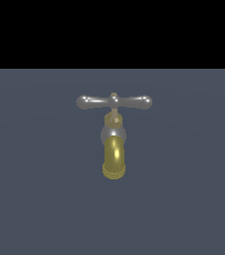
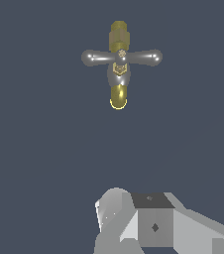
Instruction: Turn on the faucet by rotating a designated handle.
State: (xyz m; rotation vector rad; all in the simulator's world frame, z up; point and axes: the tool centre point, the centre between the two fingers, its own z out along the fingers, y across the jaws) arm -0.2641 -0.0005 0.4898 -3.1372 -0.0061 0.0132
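The faucet [image 1: 114,144] stands in the middle of the exterior view, its brass-yellow spout [image 1: 114,158] curving toward the camera below a silver-grey ball joint. The handle [image 1: 114,102], a slim silver crossbar with bulbous ends and a small brass hub, lies level across the top of the stem. In the wrist view the faucet [image 2: 119,74] and handle [image 2: 121,57] appear small and far off. Only pale grey parts of my gripper [image 2: 134,216] show at that picture's edge, well apart from the faucet. The exterior view does not show the arm at all. How the jaws stand is not visible.
A flat dark blue-grey floor [image 1: 35,199] surrounds the faucet on all sides. A black band fills the upper part of the exterior view. No other object shows.
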